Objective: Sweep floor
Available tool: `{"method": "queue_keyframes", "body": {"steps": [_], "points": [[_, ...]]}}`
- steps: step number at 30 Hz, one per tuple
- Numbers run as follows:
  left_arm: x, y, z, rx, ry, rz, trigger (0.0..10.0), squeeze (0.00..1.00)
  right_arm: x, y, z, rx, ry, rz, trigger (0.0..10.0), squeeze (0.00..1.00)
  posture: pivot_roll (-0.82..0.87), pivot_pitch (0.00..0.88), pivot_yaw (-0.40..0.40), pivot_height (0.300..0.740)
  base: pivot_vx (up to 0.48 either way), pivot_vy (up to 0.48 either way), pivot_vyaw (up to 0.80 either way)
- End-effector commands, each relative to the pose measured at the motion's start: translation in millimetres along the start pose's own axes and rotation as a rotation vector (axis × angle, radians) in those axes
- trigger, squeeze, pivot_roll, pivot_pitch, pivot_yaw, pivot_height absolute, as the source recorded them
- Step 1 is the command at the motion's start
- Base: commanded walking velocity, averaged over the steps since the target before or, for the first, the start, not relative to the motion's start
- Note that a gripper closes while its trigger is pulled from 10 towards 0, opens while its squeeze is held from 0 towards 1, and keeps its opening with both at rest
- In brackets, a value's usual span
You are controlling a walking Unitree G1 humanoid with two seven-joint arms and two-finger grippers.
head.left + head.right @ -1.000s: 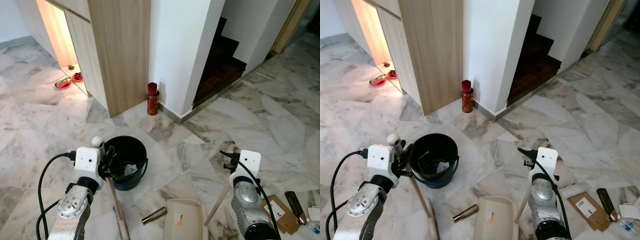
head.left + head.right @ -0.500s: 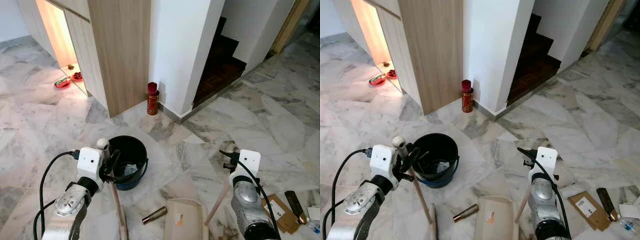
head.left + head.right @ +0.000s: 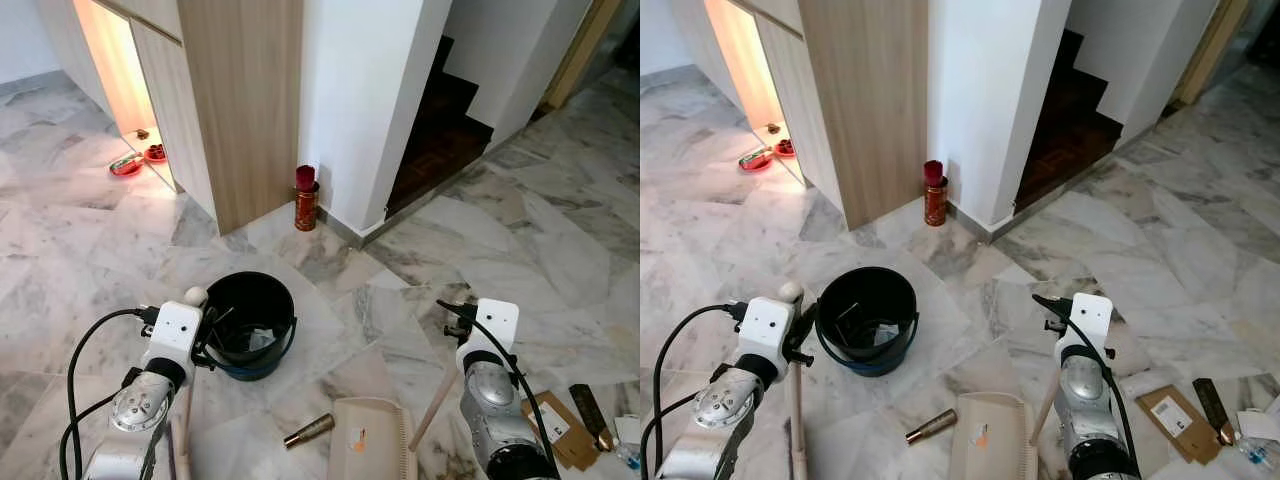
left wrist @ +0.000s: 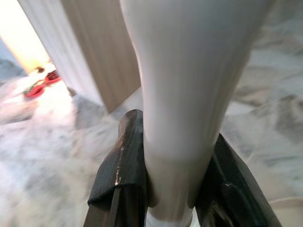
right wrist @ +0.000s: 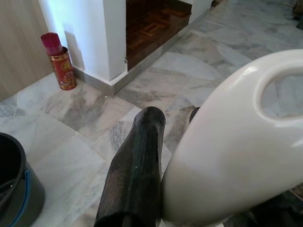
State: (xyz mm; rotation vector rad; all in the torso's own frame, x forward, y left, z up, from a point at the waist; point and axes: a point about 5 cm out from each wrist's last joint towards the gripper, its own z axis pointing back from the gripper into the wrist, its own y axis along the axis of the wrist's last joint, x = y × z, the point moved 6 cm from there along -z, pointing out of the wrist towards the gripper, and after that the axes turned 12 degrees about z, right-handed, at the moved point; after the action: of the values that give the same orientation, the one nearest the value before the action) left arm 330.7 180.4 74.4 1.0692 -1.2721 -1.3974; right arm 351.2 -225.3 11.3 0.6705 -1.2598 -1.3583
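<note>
Marble floor runs pale and veined up to a wood-panelled cupboard and a white pillar, with dark stairs behind. Both hands are clenched on long handles: the left hand grips the broom handle near its rounded white top, the stick dropping almost straight down beside the arm, and the wrist view has black fingers pressed on either side of the white plastic. The right hand grasps the dustpan handle by its looped white grip, the wooden shaft slanting down to the beige dustpan lying on the floor between the arms. Both tools look light and rigid, though the smooth plastic grips may twist in the fingers — a hold near the top gives reach but probably little leverage over the bristle end. A small brown cylinder lies just beside the pan; it looks likely to roll if brushed. The black bucket, holding some scraps, stands close to the left hand and could catch the broom's swing. A red tin sits by the pillar, and flattened cardboard and oddments lie near the right arm.
</note>
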Motion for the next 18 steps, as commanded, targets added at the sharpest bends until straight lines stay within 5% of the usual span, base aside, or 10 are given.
{"method": "queue_keyframes", "body": {"steps": [1,5,12,18], "points": [[6.9,16,-7.4,0.069,-0.036,0.031,10.0,0.0,0.3,7,-1.6,0.023,-0.002,-0.003,10.0,0.0,0.15,0.068,-0.108,0.74,0.0,0.0,0.0],[10.2,21,-14.2,0.087,-0.06,0.069,10.0,0.0,1.7,7,-1.2,0.024,-0.007,-0.004,10.0,0.0,0.14,0.08,-0.107,0.74,0.0,0.0,0.0],[0.9,38,-25.3,0.136,-0.06,0.262,10.0,0.0,3.4,4,0.4,0.025,-0.008,-0.004,10.0,0.0,0.13,0.064,-0.107,0.74,0.0,0.0,0.0],[0.2,38,-26.9,0.13,-0.084,0.285,10.0,0.0,0.2,6,0.0,0.028,0.0,-0.005,10.0,0.0,0.13,0.053,-0.106,0.74,0.0,0.0,0.0]]}}
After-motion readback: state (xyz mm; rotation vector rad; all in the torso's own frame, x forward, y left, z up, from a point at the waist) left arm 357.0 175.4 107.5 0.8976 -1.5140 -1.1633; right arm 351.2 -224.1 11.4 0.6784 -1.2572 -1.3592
